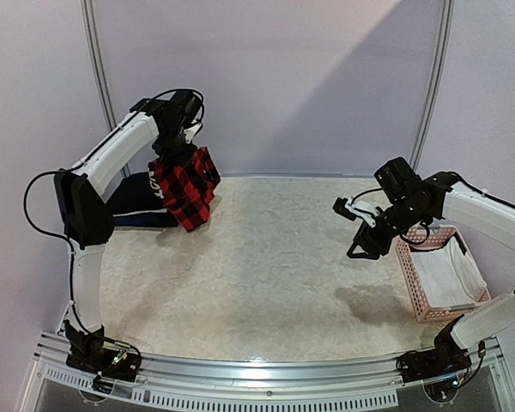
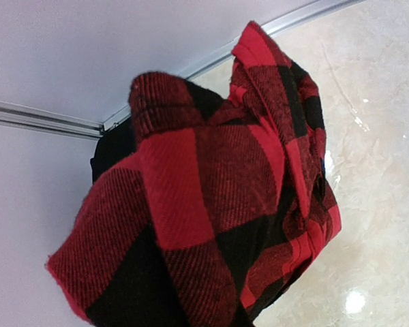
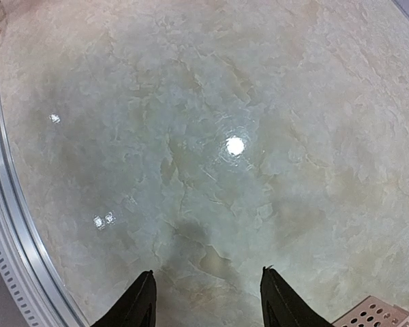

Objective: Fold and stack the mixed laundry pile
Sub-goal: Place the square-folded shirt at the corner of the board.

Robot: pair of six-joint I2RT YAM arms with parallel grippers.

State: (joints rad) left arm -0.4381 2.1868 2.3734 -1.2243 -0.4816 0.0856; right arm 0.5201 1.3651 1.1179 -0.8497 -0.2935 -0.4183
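Item 1, table (image 1: 266, 283): pale marbled top, the largest thing in view, bare across its middle. Item 2, pink slatted basket (image 1: 410, 281): at the right edge, with a white cloth (image 1: 453, 273) lying inside it, kind not clear. Item 3, dark folded clothes (image 1: 142, 206): a low navy-black stack at the far left of the table, partly behind the left arm (image 1: 112, 150). Item 4, plaid flannel shirt (image 1: 187, 189): red and black, bunched, lifted off the table and hanging just right of the dark stack, its lower edge close above the surface; long axis runs roughly top to bottom, slightly tilted. Item 5, left gripper (image 1: 173, 157): clamped on the shirt's upper edge, its fingers hidden by cloth in the wrist view. Item 6, right gripper (image 3: 208, 276): jaws standing part-way apart with nothing between them, hovering over bare table near the basket, well apart from the shirt. Handling note: the left arm alone is placed to act; the stack lies just left of and below the hanging shirt, so a short carry leftward and down looks likely. Nothing stands between them; the loose hem may drag.
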